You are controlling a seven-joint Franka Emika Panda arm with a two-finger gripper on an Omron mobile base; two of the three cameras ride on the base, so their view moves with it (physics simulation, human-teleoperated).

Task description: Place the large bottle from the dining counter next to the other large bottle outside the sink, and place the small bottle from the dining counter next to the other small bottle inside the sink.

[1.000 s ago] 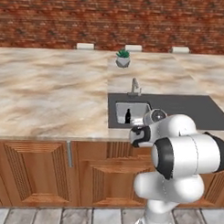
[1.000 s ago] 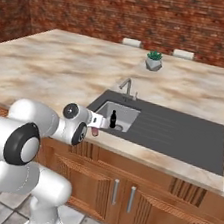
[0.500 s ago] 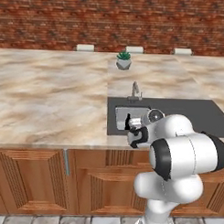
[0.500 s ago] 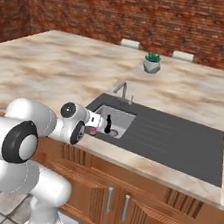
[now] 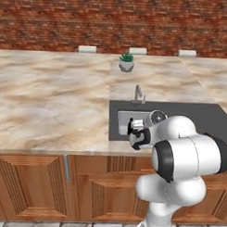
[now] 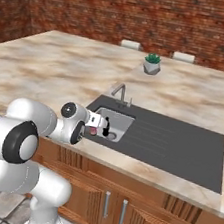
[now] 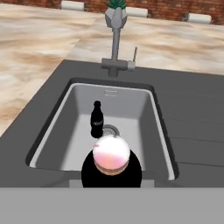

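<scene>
With my fingers [image 7: 112, 168] clamped on the small bottle [image 7: 112, 154], I should lower it upright just beside the other small bottle [image 7: 96, 120] inside the sink [image 7: 144, 113].

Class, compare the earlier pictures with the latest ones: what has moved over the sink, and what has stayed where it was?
The gripper, shut on the small bottle, has carried it forward from the counter's near edge to above the front of the sink. Nothing was let go. The other small bottle stays upright in the basin by the drain; the faucet and potted plant are unchanged.
</scene>
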